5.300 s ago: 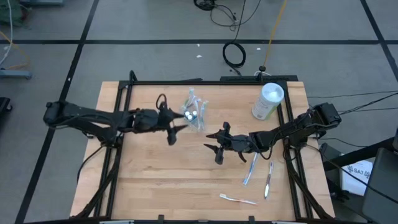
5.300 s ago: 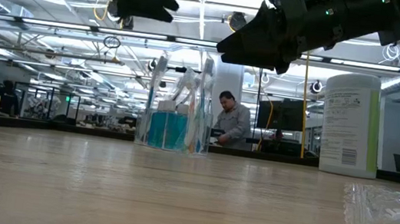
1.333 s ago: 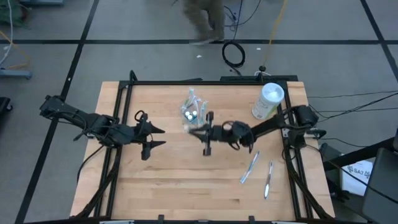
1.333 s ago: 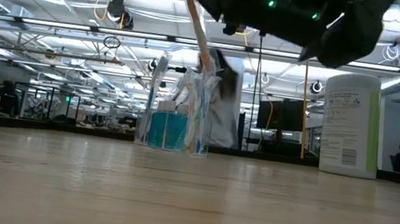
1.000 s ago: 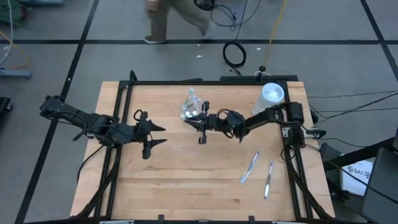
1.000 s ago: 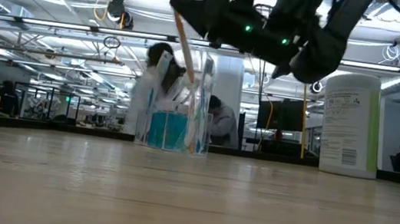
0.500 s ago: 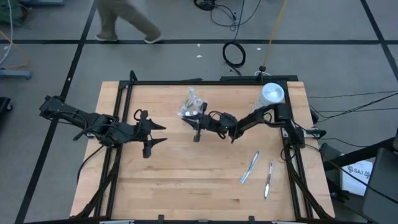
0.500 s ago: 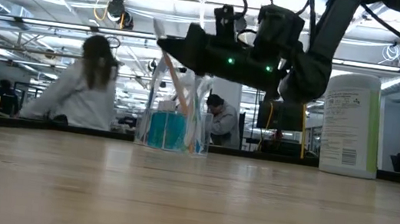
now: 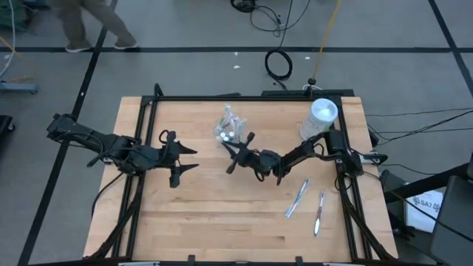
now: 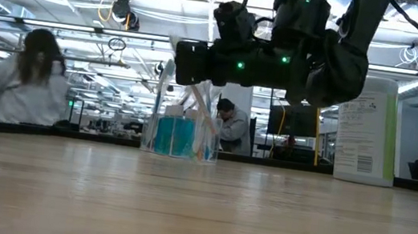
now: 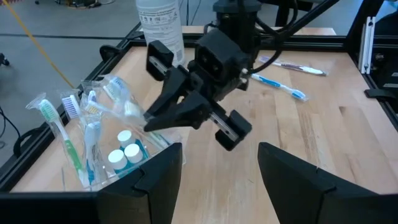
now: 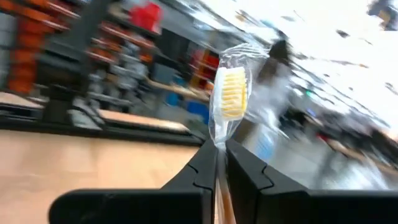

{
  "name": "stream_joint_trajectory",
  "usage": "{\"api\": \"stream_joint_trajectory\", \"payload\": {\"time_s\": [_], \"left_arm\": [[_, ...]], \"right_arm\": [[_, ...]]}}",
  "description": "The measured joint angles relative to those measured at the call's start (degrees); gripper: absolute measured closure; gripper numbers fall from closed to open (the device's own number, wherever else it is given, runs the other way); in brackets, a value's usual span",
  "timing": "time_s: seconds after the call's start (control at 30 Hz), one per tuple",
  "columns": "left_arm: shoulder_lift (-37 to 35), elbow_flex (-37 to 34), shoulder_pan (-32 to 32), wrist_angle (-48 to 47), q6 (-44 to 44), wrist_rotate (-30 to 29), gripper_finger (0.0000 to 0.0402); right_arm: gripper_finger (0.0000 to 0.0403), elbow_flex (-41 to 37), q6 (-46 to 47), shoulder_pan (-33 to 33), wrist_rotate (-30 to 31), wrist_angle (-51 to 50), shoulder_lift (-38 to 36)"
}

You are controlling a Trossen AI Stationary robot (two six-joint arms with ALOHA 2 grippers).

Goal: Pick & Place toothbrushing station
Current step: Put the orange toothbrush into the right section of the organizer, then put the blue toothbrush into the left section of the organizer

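The clear cup (image 9: 228,131) stands on the table's far middle, holding several toothbrushes and three teal bottles (image 11: 122,149). My right gripper (image 9: 231,151) hangs just to the cup's near right, shut on a wrapped toothbrush (image 12: 231,93) with yellow bristles. The toothbrush's head (image 11: 126,107) reaches over the cup (image 11: 99,152). Whether it touches the cup I cannot tell. My left gripper (image 9: 185,159) waits open above the table's left half. Two more toothbrushes (image 9: 298,198) (image 9: 318,213) lie flat on the table at the near right. My right gripper pinches the wrapped toothbrush by its handle (image 12: 217,163) between its two fingers, below the bristle head. The fingers come from the table's right, slanting toward the cup. The head (image 12: 231,87) sticks out past the fingertips, and the toothbrush is lifted clear of the table.
A tall white canister (image 9: 319,118) stands at the far right, close behind my right arm. A black frame (image 9: 140,111) runs around the table. Bare wood (image 9: 207,214) spreads over the near half. People move in the room beyond the table.
My right gripper has shut on the toothbrush and moved beside the cup, shifting slightly toward the table's left and far edges. It has tipped from slanting downward to nearly level. The toothbrush has come up off the table.
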Motion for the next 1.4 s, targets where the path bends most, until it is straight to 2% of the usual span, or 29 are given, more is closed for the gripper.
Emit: {"api": "stream_joint_trajectory", "payload": {"time_s": [0.13, 0.23, 0.33, 0.53, 0.7, 0.8, 0.9, 1.17, 1.4], "left_arm": [[0.0, 0.0, 0.0, 0.0, 0.3, 0.0, 0.0183], [0.0, 0.0, 0.0, 0.0, 0.2, 0.0, 0.0183], [0.0, 0.0, 0.0, 0.0, -0.3, 0.0, 0.0183], [0.0, 0.0, 0.0, 0.0, -0.8, 0.0, 0.0183], [0.0, 0.0, 0.0, 0.0, -0.9, 0.0, 0.0183], [0.0, 0.0, 0.0, 0.0, -1.0, 0.0, 0.0183], [0.0, 0.0, 0.0, 0.0, -1.0, 0.0, 0.0183], [0.0, 0.0, 0.0, 0.0, -1.1, 0.0, 0.0183], [0.0, 0.0, 0.0, -0.1, -1.4, 0.0, 0.0183]], "right_arm": [[0.039, 0.0, 4.4, 0.8, 9.7, -0.9, 0.0], [0.039, 0.0, 9.1, 0.8, 13.3, -2.3, 0.0], [0.039, 0.0, 13.0, 0.8, 13.6, -5.3, 0.0], [0.0386, 0.0, 14.7, 1.2, 13.8, -11.5, 0.0], [0.0376, 0.0, 12.2, 1.8, 18.2, -12.0, -0.1], [0.0368, -0.1, 9.8, 2.0, 18.6, -12.5, -0.2], [0.0354, -0.1, 8.9, 2.2, 18.9, -12.2, -0.5], [0.0294, -0.1, 5.4, 3.0, 27.2, -11.8, -0.5], [0.0235, -0.1, 3.8, 4.6, 27.2, -11.6, -0.5]]}}
